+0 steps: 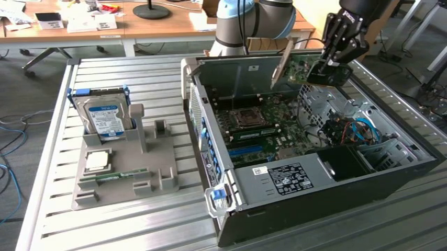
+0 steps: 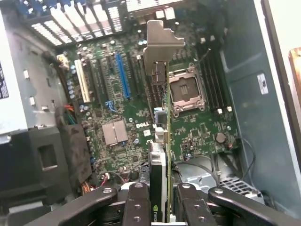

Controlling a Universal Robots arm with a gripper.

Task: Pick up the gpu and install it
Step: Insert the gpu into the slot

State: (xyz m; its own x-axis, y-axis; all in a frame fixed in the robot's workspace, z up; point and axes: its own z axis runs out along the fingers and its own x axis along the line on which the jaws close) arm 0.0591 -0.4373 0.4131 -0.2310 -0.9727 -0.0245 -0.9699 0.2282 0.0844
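Wrist view: gpu (image 2: 159,160) clamped within gripper (image 2: 160,207)

In the wrist view, the claw (image 2: 160,202) is cut off by the picture's edge, so we see only the ends of its fingers (image 2: 137,207). The gpu (image 2: 158,165) pinched between them stands edge-on: we cannot see either face, but its held end shows between the fingers. Beyond the claw, the card hides a strip of the motherboard (image 2: 113,94), and the computer case (image 2: 249,80) runs past the picture's edges. In the exterior view, the claw covers part of the gpu's upper edge. The arm (image 1: 346,31) above the claw is cut off. The power supply label (image 1: 285,179), well below the claw, is too small to read.
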